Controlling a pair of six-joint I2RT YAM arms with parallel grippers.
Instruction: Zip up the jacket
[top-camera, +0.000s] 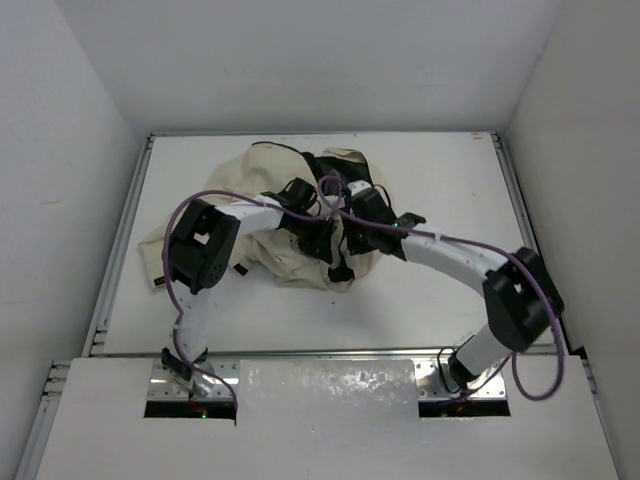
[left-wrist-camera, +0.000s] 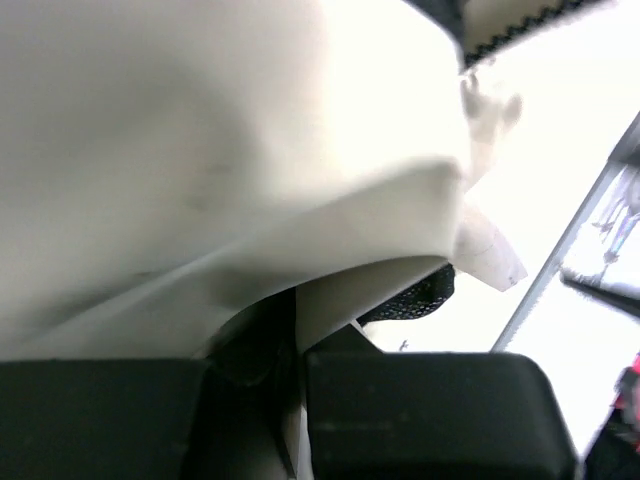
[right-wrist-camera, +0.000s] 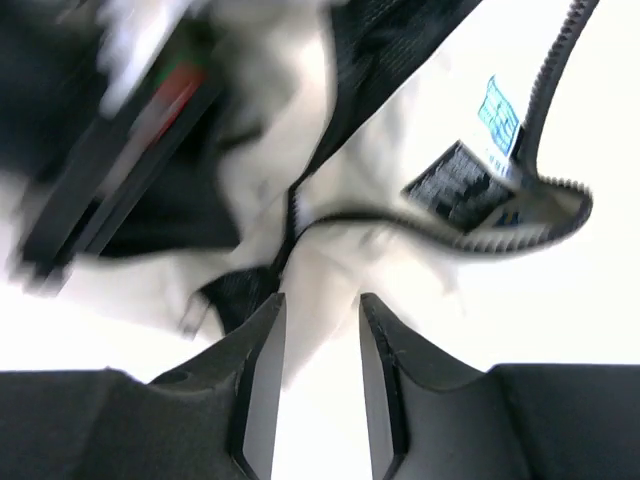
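The cream-beige jacket (top-camera: 275, 200) lies crumpled in the middle of the white table, with black lining showing at its right side (top-camera: 340, 165). My left gripper (top-camera: 305, 212) is down in the bunched cloth. In the left wrist view the gripper (left-wrist-camera: 298, 350) is shut on a fold of the cream jacket (left-wrist-camera: 220, 150). My right gripper (top-camera: 340, 252) is over the jacket's right part. In the right wrist view it (right-wrist-camera: 320, 305) is open, with a tip of cream cloth (right-wrist-camera: 330, 270) between the fingertips. The open zipper teeth (right-wrist-camera: 555, 70) and sewn-in labels (right-wrist-camera: 460, 185) lie just beyond.
The white table (top-camera: 430, 290) has raised metal rails on the left (top-camera: 118, 250) and right (top-camera: 520, 200), with white walls behind and to both sides. Purple cables (top-camera: 215, 195) run along both arms. The left arm (right-wrist-camera: 110, 190) shows blurred in the right wrist view.
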